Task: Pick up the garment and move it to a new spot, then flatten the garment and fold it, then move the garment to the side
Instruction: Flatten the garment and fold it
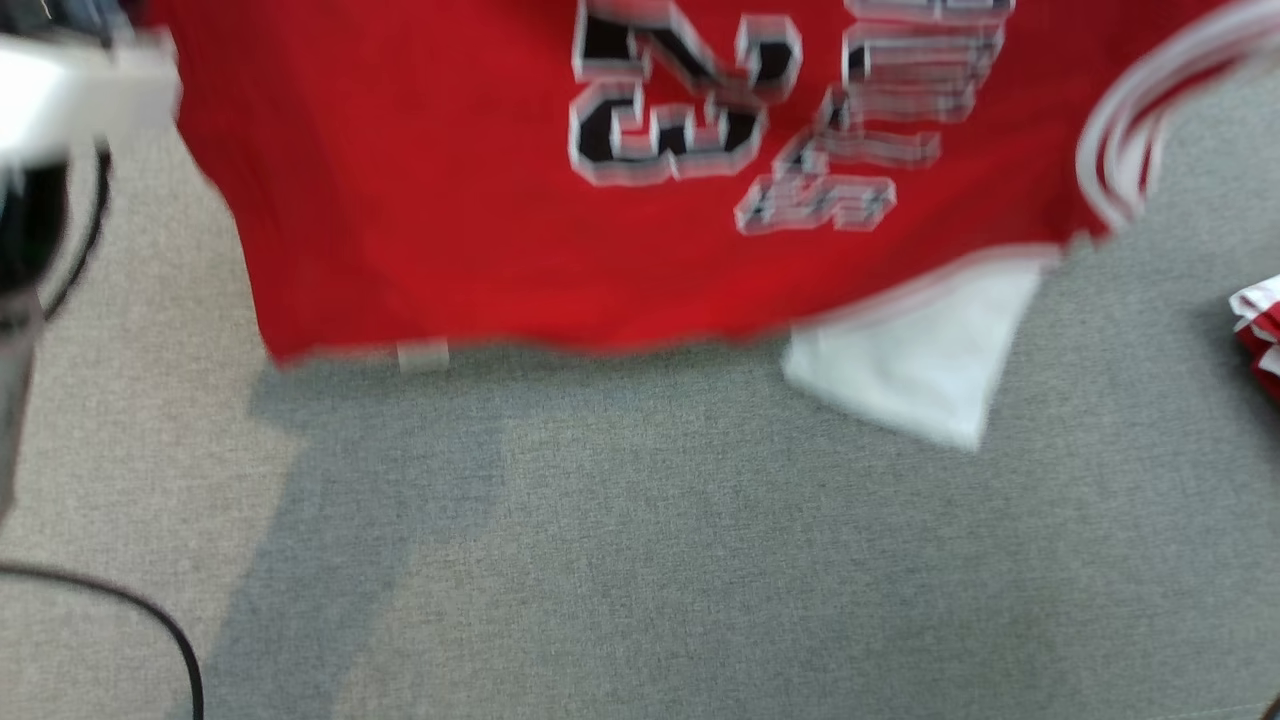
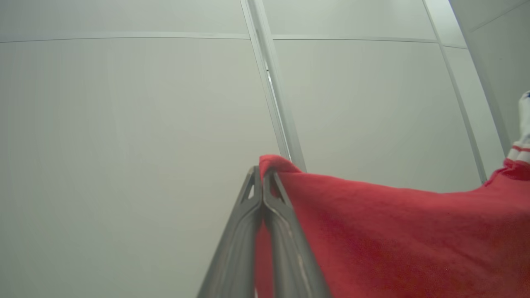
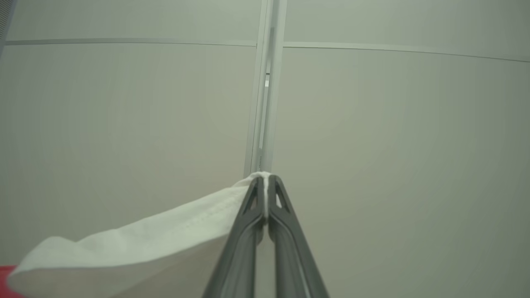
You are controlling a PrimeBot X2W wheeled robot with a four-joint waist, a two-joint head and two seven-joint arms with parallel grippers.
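As left pincer (image 2: pixel 262 176), right pincer (image 3: pixel 265 184) hold it, garment (image 1: pixel 420 200) hangs

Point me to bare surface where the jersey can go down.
The widest free patch is the grey surface below the held-up red garment, from its hem down through the centre and lower right. The lower left is tighter, with a black cable curling across it. The right edge is taken by a red-and-white cloth bundle.

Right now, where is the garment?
The red garment spans the top of the head view above the grey surface, pinched by the left gripper and right gripper.
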